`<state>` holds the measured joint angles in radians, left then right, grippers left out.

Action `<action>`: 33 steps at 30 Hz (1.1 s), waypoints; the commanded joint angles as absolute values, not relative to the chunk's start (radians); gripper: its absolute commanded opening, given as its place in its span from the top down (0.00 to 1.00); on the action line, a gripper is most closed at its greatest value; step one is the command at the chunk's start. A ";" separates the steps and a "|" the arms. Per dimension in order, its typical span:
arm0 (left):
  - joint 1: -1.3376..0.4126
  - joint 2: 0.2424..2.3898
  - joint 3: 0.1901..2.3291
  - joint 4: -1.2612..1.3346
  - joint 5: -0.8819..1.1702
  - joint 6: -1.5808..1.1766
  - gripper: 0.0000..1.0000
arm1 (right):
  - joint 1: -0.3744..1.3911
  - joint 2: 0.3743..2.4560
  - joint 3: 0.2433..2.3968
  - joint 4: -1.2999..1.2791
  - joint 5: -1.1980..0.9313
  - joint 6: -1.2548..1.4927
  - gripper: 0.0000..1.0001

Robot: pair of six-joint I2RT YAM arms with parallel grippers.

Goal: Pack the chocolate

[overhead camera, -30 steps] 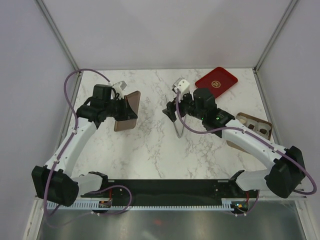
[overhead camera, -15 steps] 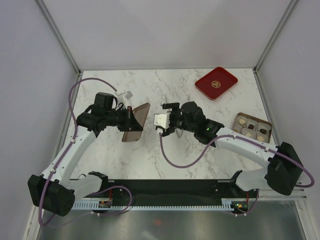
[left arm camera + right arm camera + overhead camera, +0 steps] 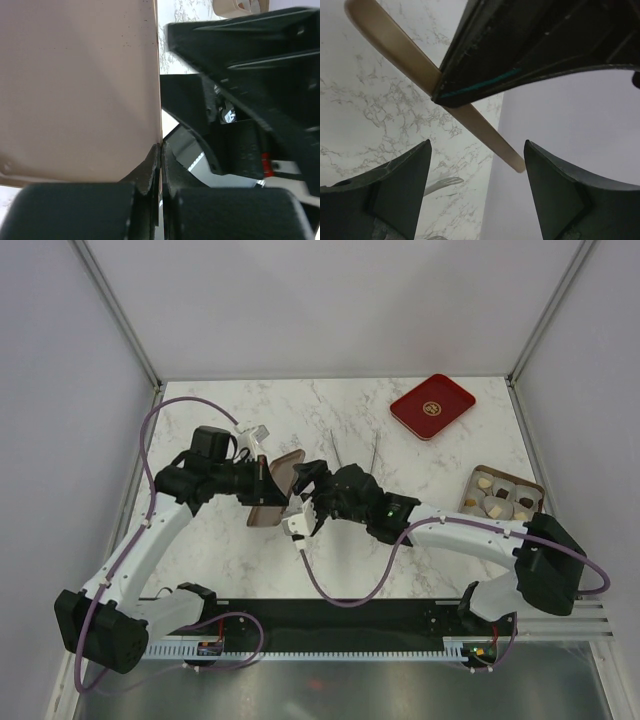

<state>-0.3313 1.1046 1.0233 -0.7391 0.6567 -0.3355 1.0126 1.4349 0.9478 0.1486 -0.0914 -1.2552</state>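
Marble table [image 3: 300, 410] ringed by white walls. Chocolate [image 3: 497, 503] nestled in tan box [image 3: 476, 474] at right edge, well apart from both grippers. Left gripper [image 3: 264, 480] pinched tight on flat rose-gold panel [image 3: 279, 490], tilted on edge near table's middle. Right gripper [image 3: 300, 498] spread wide just beside panel, gripping nothing; contact unclear.

Desk [image 3: 330, 415]: smooth white marble-look; tan panel [image 3: 75, 90]: smooth, satin; red tray [image 3: 432, 406]: glossy; left tool [image 3: 160, 155]: matt black plastic
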 commanded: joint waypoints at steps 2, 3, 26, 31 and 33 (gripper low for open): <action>-0.339 1.089 1.028 -0.759 0.709 -0.305 0.98 | 1.048 1.496 1.014 0.141 -0.042 -1.377 0.18; -0.339 1.094 1.028 -0.762 0.706 -0.299 0.98 | 1.054 1.517 1.020 0.140 -0.034 -1.390 0.19; -0.334 1.268 1.512 -0.884 0.389 -0.342 0.58 | 1.141 1.520 0.957 0.250 0.018 -1.024 1.00; -0.282 1.371 1.811 -0.870 0.336 -0.377 0.39 | 1.118 1.407 0.939 0.180 0.064 -0.570 1.00; -0.259 1.391 1.861 -0.855 0.350 -0.373 0.38 | 1.063 1.359 0.940 0.132 0.014 -0.311 1.00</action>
<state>-0.2928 1.3594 1.7653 -0.8871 0.3916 -0.3458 1.1259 1.4578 0.9272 0.1513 0.0410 -0.7620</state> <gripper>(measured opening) 0.612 0.230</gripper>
